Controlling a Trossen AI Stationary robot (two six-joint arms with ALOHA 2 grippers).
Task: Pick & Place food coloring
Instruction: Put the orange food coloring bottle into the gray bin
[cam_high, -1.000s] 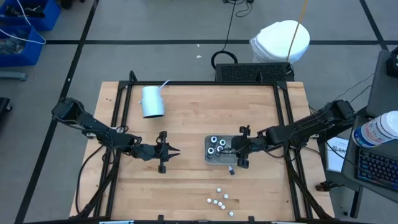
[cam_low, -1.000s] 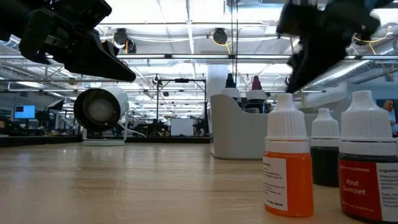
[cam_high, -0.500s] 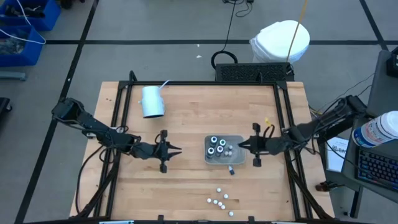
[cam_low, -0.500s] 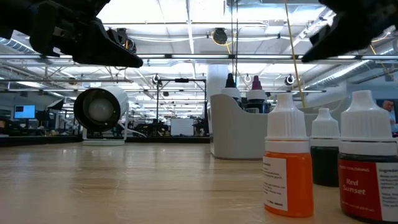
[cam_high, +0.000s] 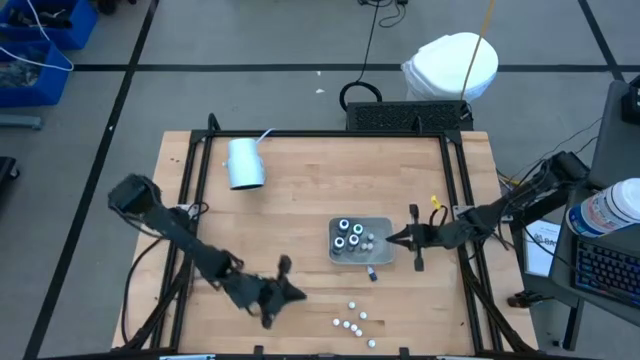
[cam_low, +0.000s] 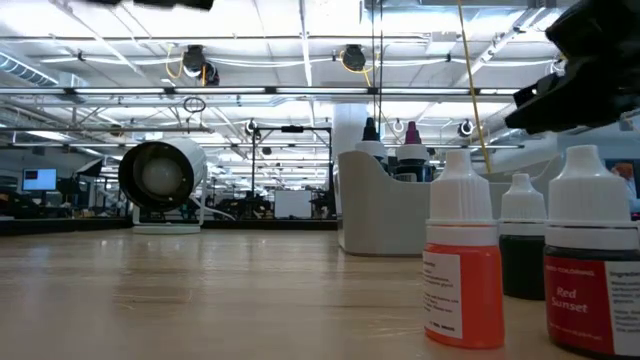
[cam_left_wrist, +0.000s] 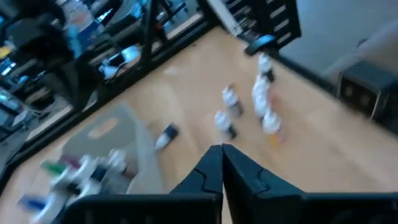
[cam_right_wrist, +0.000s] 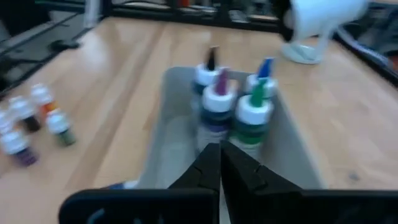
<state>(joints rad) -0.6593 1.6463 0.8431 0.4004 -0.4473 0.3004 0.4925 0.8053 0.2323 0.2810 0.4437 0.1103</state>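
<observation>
Both grippers closed and empty, small bottles waiting on the bench

The left gripper (cam_high: 290, 292) sits near the loose bottles (cam_high: 352, 322) at the bench's (cam_high: 300, 190) front edge, fingers pressed together, holding nothing. The right gripper (cam_high: 393, 238), likewise closed and empty, rests just beside the tray (cam_high: 383, 256), where jars (cam_high: 347, 235) already stand. To pick cleanly, the left gripper should probably open first, then come down over one bottle without knocking its neighbours.
</observation>
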